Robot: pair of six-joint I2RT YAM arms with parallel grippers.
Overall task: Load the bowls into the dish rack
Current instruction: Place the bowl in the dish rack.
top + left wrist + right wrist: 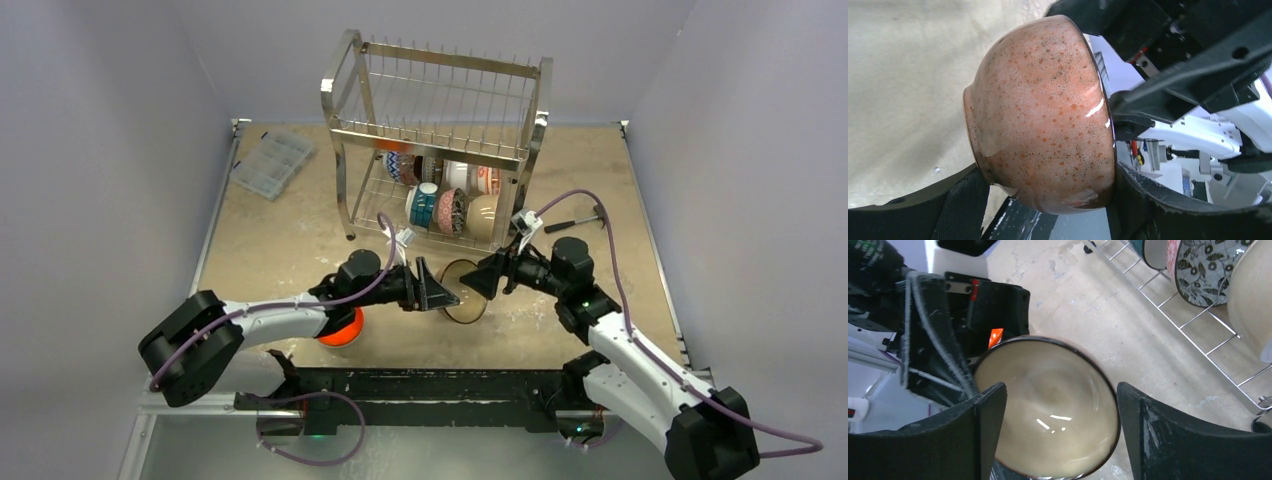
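From above, the dish rack (437, 130) stands at 12 o'clock on the bench (280, 240), with racked bowls (450, 205) set on edge in its lower tier. A clear plastic box (272, 163) lies at 10 o'clock. The arms meet mid-bench just in front of the rack, where the brown bowl (465, 303) sits between the left hand (445, 293) and the right hand (472, 283). An orange bowl (341, 328) rests on the bench at 9 o'clock of it, partly under the left arm.

In the left wrist view the brown bowl (1043, 115) shows its speckled outside. It is tipped on its side, foot toward 9 o'clock and rim toward 3. The left hand (1048, 170) is closed on it, one finger by the foot and the other at the rim.

In the right wrist view the bowl's (1048, 405) cream inside faces the camera. The right hand (1060, 390) is spread wide, a finger to either side and gripping nothing. The rack's (1198, 335) lower wires and patterned bowls lie at 2 o'clock.
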